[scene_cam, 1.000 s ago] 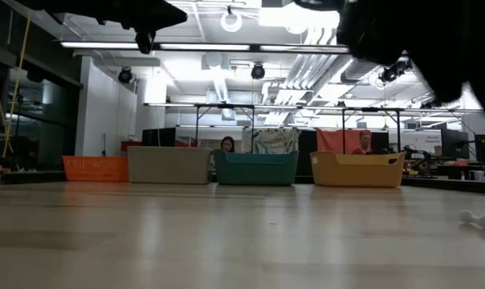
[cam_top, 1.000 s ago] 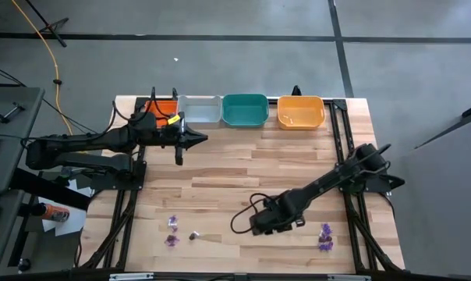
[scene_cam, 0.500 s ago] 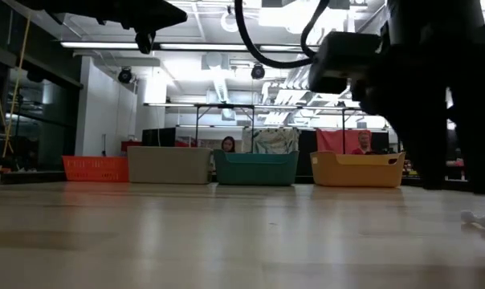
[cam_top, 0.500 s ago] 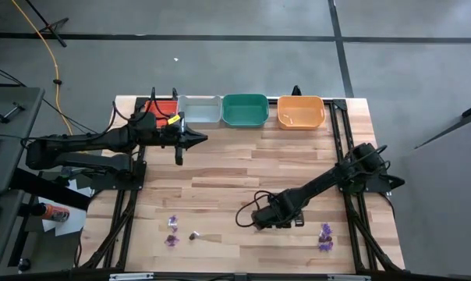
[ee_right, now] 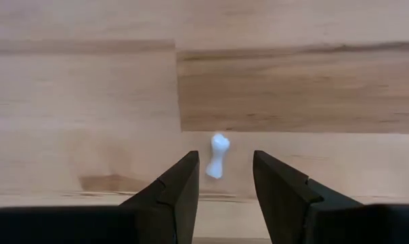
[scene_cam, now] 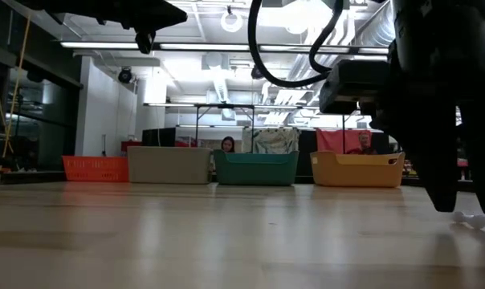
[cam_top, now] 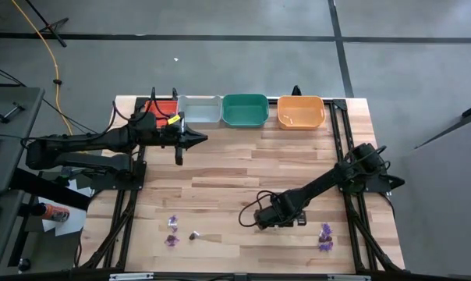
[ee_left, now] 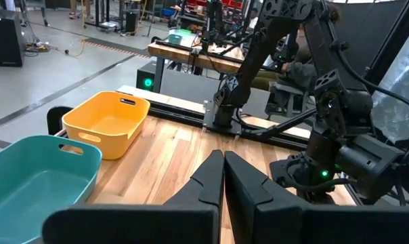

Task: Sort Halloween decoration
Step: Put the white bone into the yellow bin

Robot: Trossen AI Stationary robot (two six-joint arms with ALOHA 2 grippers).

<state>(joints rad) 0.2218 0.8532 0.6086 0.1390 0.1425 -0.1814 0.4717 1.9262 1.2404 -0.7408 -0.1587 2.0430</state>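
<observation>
Two arms in play over the table [cam_top: 220, 168]. Farthest left, the left gripper [cam_top: 190, 139] hangs clenched on nothing, just in front of the grey tray [cam_top: 200, 110]; that arm lies stretched level and waits. Well in front of that tray sit purple trinkets [cam_top: 172, 231]. Further right, the right gripper [ee_right: 221, 183] hovers low over the wood, fingers parted, empty, straddling a white bone trinket [ee_right: 218, 155], far from the grey tray toward the front right. It looks featherlight, hard plastic, likely to skid; pinching across its thin middle seems best. More purple pieces [cam_top: 325, 237] lie further right.
</observation>
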